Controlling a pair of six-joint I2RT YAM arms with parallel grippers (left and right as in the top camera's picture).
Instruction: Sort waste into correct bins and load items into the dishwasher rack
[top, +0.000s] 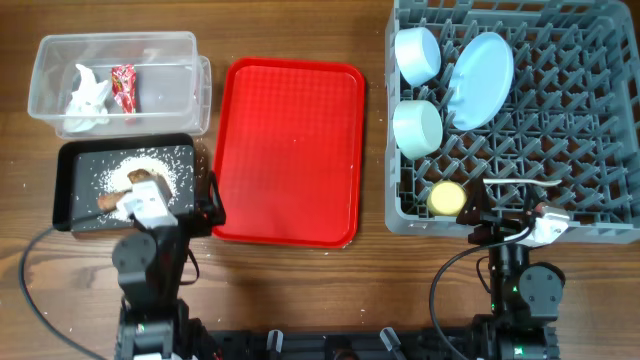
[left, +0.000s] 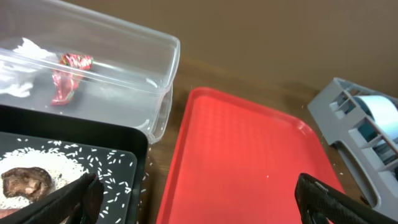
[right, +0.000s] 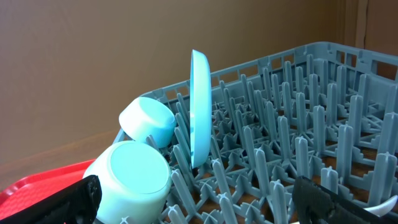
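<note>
The clear tub (top: 165, 85) is located at the far-left corner of the table; the crumpled napkin (top: 88, 95) and the red wrapper (top: 124, 85) are held in it. The black tray (top: 78, 195) is set just nearer, along the left edge, with the rice (top: 155, 160), the brown lump (top: 140, 177) and the long orange-brown piece (top: 112, 203) contained in it. The rack (top: 580, 120) is found along the right edge, loaded with the plate (top: 482, 80), both bowls (top: 418, 52), the yellow cup (top: 446, 198) and the spoon (top: 522, 182).

The left gripper (left: 198, 183) is positioned over the black tray's near-right corner, spread wide, with nothing gripped. The right gripper (right: 196, 186) is positioned at the rack's near edge, likewise spread and empty.

Sorting is judged essentially complete. The black tray's rim may be caught by a low retreat of the left gripper, and rice scattered. The yellow cup or the spoon may be knocked by the right gripper, as both lie close by. The plate, stood on edge between pegs, may be toppled if the rack is jolted.
</note>
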